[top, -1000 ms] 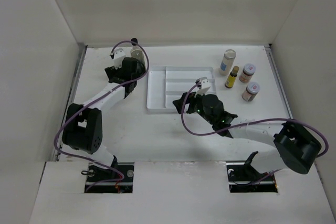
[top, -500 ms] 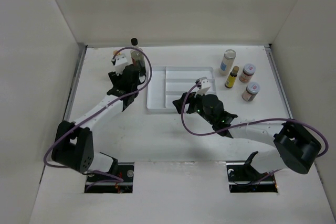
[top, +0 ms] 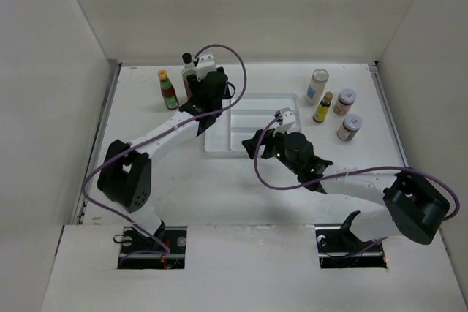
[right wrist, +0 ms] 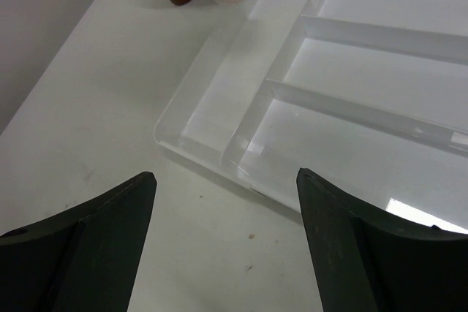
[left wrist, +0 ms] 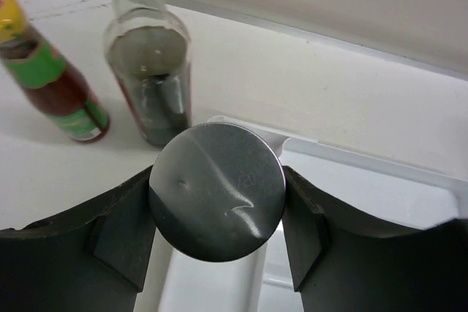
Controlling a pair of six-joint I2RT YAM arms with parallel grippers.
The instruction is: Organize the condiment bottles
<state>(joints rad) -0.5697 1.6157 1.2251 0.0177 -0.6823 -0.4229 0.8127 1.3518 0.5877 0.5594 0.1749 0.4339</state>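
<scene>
The left pincer (left wrist: 217, 180) is clamped on a silver-lidded jar (left wrist: 219, 199), held over the far-left rim of the tray (left wrist: 351, 158). Lowered here, the jar would likely catch the rim or a divider and topple. A sideways swing could clip the dark bottle (left wrist: 150, 71) just beside it, or the red bottle (left wrist: 51, 78) beyond. The right pincer (right wrist: 225, 174) hangs apart and empty over the tray's near corner.

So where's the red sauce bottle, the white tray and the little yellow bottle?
Red sauce bottle (top: 169, 93): overhead view, middle of its body.
White tray (top: 256, 111): overhead view, a bare compartment floor.
Yellow bottle (top: 322, 113): overhead view, its yellow body below the dark cap.
</scene>
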